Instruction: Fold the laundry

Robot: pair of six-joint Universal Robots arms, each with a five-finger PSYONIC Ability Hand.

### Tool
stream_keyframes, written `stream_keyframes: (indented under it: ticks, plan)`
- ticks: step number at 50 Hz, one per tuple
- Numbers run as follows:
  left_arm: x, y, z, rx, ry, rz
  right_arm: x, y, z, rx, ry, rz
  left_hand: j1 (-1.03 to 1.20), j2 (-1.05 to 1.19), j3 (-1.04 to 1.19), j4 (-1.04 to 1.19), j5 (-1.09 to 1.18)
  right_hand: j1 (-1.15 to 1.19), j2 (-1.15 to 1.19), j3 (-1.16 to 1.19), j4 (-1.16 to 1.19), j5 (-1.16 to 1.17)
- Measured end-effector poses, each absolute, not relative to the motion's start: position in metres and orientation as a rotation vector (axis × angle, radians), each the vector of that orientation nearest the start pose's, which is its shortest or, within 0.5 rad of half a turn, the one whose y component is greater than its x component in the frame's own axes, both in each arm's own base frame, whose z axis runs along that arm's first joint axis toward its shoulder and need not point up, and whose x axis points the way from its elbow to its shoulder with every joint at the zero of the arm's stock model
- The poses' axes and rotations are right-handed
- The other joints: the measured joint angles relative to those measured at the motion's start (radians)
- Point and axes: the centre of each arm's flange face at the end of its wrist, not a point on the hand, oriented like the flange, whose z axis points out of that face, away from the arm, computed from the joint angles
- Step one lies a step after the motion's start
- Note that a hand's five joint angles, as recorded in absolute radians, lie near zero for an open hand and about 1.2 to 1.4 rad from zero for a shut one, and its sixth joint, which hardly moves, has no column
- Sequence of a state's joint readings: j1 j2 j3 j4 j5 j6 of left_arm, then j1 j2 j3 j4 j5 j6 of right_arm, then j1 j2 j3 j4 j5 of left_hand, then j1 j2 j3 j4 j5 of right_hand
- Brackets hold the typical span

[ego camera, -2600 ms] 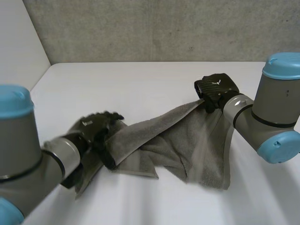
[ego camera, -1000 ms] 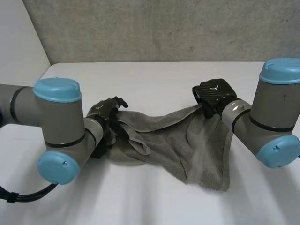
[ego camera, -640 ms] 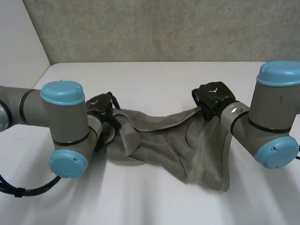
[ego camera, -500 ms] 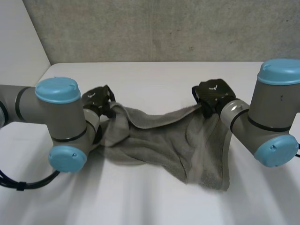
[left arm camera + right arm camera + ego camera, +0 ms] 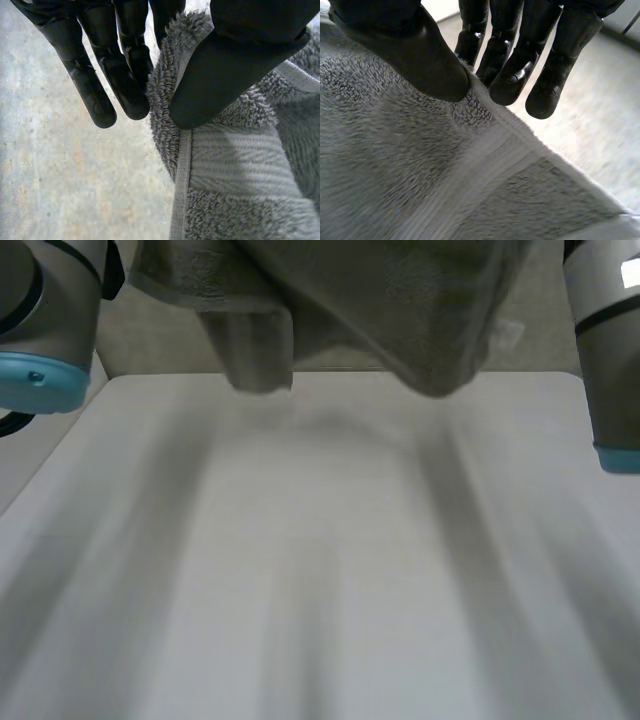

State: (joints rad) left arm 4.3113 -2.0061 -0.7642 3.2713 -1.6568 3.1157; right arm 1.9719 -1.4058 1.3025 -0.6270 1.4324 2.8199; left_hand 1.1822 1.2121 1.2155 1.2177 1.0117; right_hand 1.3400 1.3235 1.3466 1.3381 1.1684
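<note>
Towel [image 5: 380,300] hoisted clear of the surface [image 5: 320,570], where it lay half a second ago.
Left hand [image 5: 235,70] and right hand [image 5: 405,50] each pinch an edge between thumb and fingers [image 5: 512,75]; it hangs high above the middle of the surface, seemingly still bunched.

I hold the grey terry towel [image 5: 380,300] up in the air above the table [image 5: 320,570]. It droops in two bunched lobes. A flat woven band [image 5: 235,165] runs along its hem. My left fingers [image 5: 125,75] pinch one edge and my right fingers [image 5: 510,70] pinch another.
</note>
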Motion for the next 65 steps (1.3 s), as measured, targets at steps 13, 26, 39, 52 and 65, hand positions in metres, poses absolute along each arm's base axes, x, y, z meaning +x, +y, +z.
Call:
stream_keyframes:
  ticks: [13, 26, 39, 52, 65]
  plan:
    - [-0.262, -0.301, 0.236, 0.645, 2.579, -2.275, 0.280, -0.258, 0.241, -1.312, 1.975, -1.943, 0.001, 0.003, 0.002, 0.000, 0.005, 0.000, 0.000, 0.000, 0.000, 0.000]
    - [-0.209, -0.270, 0.136, 0.785, 2.780, -1.712, 0.259, -0.209, 0.161, -1.553, 2.150, -1.560, -0.205, -0.235, -0.238, -0.241, -0.198, 0.000, 0.000, 0.000, 0.000, 0.000]
    - [-0.213, -0.267, 0.146, 0.788, 2.746, -1.756, 0.258, -0.209, 0.158, -1.361, 2.125, -1.681, -0.965, -1.000, -1.002, -1.004, -0.965, 0.000, 0.000, 0.000, 0.000, 0.000]
    - [-0.215, -0.256, 0.153, 0.483, 2.954, -1.801, 0.237, -0.235, 0.164, -0.959, 2.202, -1.736, -0.979, -1.014, -1.017, -1.019, -0.974, 0.000, 0.000, 0.000, 0.000, 0.000]
    - [-0.227, -0.238, 0.145, 0.417, 3.063, -1.748, 0.215, -0.257, 0.178, -0.762, 2.194, -1.882, -0.979, -1.014, -1.017, -1.019, -0.974, 0.000, 0.000, 0.000, 0.000, 0.000]
